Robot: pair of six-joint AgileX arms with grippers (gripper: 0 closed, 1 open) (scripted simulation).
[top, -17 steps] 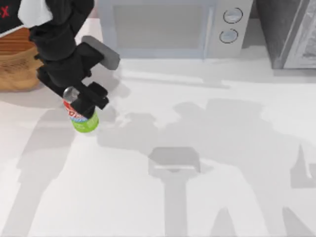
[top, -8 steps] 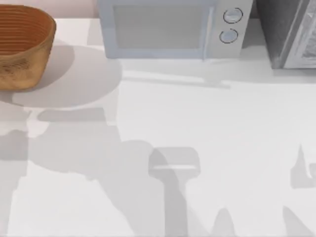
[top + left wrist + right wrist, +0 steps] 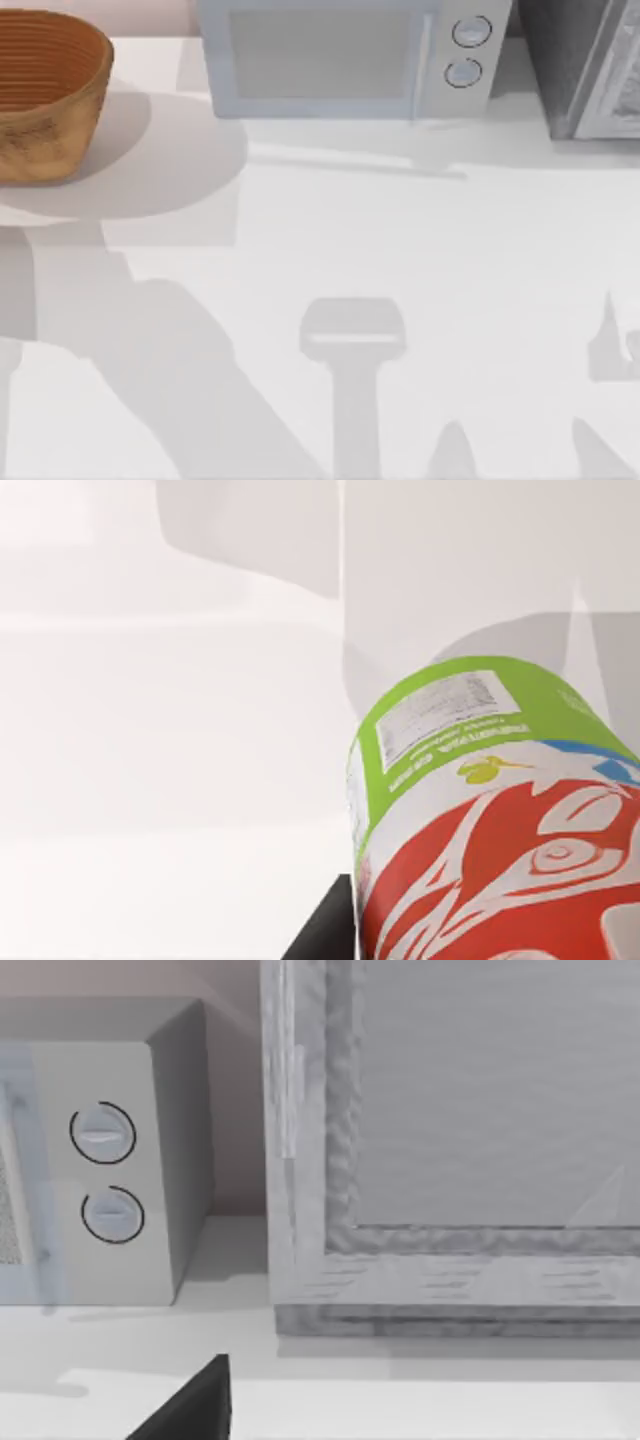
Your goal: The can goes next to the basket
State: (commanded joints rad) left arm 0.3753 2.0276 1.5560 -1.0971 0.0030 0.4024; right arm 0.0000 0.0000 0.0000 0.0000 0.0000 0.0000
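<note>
The can (image 3: 480, 820) sits close against the left wrist camera, apparently pinched though only one fingertip shows; the basket (image 3: 45, 95) waits upper left. A loose hold could drop it.

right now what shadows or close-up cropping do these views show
Top view: arm shadows streak the table, and the basket casts a round one beside itself. Left wrist view: the can looms close, cut off at the frame's edge. Right wrist view: the microwave shades the wall behind it.
</note>
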